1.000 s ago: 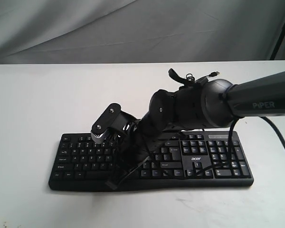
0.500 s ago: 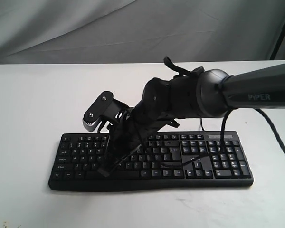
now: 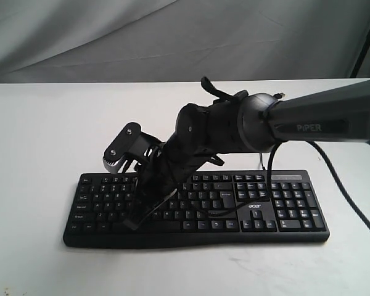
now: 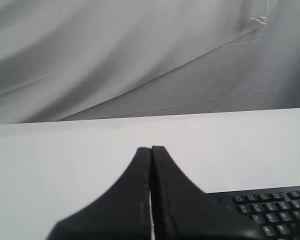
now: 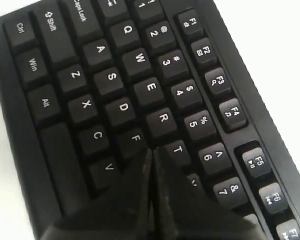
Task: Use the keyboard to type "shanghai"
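The black keyboard (image 3: 283, 209) lies on the white table, number pad and acer logo to the right. My right gripper (image 3: 131, 222) reaches across the middle to the keyboard's left half, tilted down with its fingers shut and nothing between them. In the right wrist view the keyboard (image 5: 100, 50) fills the frame, and the right gripper (image 5: 152, 150) points between the F and T keys, hiding the key under it. Whether it touches a key I cannot tell. My left gripper (image 4: 151, 148) is shut and empty over bare table, with a corner of the keyboard (image 4: 270, 210) beside it. It is out of the exterior view.
A grey cloth backdrop (image 3: 172, 37) hangs behind the white table (image 3: 37, 129). Thin black cables (image 3: 234, 213) from the right arm droop over the keyboard's middle keys. A dark stand leg (image 3: 367, 37) shows at the far right.
My right gripper has shifted slightly leftward along the keyboard, still over the left letter keys. Its fingers stayed shut.
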Robot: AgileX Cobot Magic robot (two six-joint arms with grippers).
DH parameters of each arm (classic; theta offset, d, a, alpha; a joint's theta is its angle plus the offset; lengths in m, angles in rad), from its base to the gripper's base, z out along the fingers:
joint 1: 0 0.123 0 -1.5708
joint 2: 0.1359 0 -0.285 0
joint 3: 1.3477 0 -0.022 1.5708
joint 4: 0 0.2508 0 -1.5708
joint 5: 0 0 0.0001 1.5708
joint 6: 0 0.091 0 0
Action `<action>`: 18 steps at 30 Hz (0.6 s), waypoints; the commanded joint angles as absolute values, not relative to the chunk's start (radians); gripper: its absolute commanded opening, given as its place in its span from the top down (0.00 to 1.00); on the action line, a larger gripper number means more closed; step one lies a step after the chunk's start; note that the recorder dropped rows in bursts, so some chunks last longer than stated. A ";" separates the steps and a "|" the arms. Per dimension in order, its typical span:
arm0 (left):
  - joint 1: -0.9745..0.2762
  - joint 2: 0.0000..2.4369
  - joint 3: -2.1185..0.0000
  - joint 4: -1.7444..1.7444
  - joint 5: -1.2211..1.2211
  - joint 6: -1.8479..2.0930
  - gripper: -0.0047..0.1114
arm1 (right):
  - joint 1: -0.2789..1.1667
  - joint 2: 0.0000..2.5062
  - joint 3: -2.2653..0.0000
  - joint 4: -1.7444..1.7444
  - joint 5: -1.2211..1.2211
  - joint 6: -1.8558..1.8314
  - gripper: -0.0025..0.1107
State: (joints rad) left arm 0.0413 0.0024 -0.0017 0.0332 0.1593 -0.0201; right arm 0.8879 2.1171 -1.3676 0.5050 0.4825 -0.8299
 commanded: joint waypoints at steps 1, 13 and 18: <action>0.035 0.000 0.000 0.031 0.154 -0.023 0.96 | 0.885 2.116 -1.376 0.503 0.485 -0.834 0.98; 0.035 0.000 0.000 0.031 0.154 -0.023 0.96 | 0.885 2.137 -1.376 0.507 0.483 -0.838 0.98; 0.035 0.000 0.000 0.031 0.154 -0.023 0.96 | 0.885 2.135 -1.374 0.507 0.488 -0.838 0.98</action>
State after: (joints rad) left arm 0.0413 0.0024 -0.0017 0.0332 0.1593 -0.0201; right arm 0.8879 2.1349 -1.3692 0.5050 0.4841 -0.8299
